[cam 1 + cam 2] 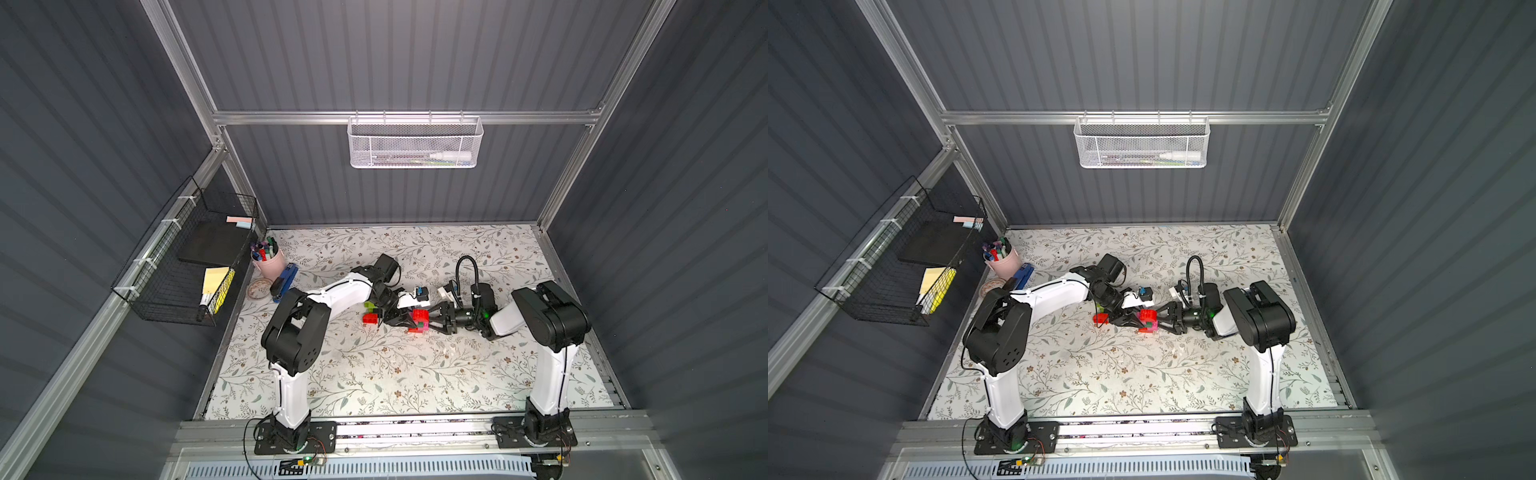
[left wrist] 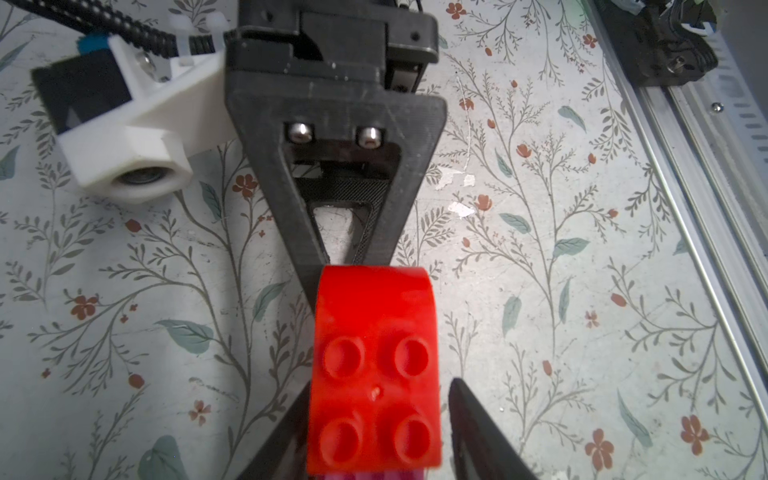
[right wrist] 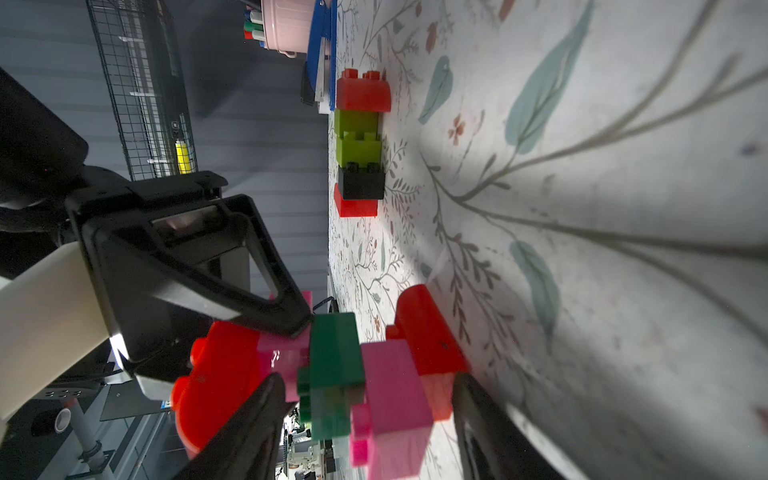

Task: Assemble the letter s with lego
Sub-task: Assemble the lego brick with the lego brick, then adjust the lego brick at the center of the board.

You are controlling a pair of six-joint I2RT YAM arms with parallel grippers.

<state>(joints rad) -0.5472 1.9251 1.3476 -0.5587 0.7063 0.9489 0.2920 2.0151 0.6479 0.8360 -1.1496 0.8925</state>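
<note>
A joined lego stack (image 1: 418, 320) of red, pink and dark green bricks stands mid-table between my two grippers. In the left wrist view its top red brick (image 2: 374, 374) lies between the jaws of my left gripper (image 2: 378, 432). One finger is against the brick and the other finger (image 2: 471, 428) stands clear of it, so the gripper is open. My right gripper (image 3: 365, 424), turned on its side, straddles the stack (image 3: 390, 386) from the opposite side, open. Loose red (image 3: 363, 93), lime green (image 3: 357, 137) and black (image 3: 360, 183) bricks lie in a row beyond.
A pink cup of pens (image 1: 268, 257), a blue stapler (image 1: 284, 280) and a tape roll (image 1: 258, 289) sit at the table's far left. A black wire basket (image 1: 183, 266) hangs on the left wall. A white mesh basket (image 1: 415, 143) hangs on the back wall.
</note>
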